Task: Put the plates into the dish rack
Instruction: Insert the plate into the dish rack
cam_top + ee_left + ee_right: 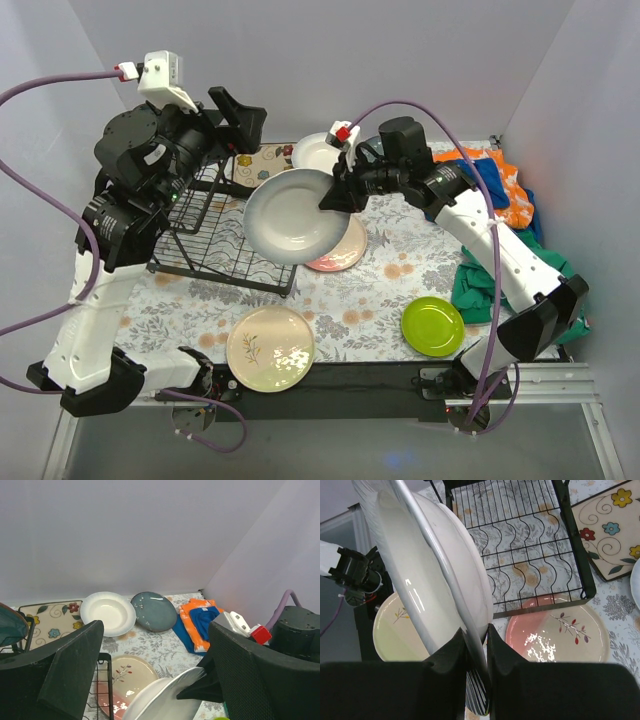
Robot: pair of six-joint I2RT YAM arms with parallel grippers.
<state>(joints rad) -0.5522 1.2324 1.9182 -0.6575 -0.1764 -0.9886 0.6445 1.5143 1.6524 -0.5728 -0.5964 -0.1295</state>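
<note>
Looking down in the top view, the right tool pinches the rim of a white deep plate, tilted just beside the dish rack and above a pink plate. The left tool hangs spread over the rack.

Left wrist view: the jaws stand wide and empty. A second white plate and a blue-grey plate lie on the worktop beyond.

Right wrist view: both fingers press on the held plate's edge. Glazed ceramic is stiff, weighty, slick and easily chipped, so a firm rim grip looks wise.
</note>
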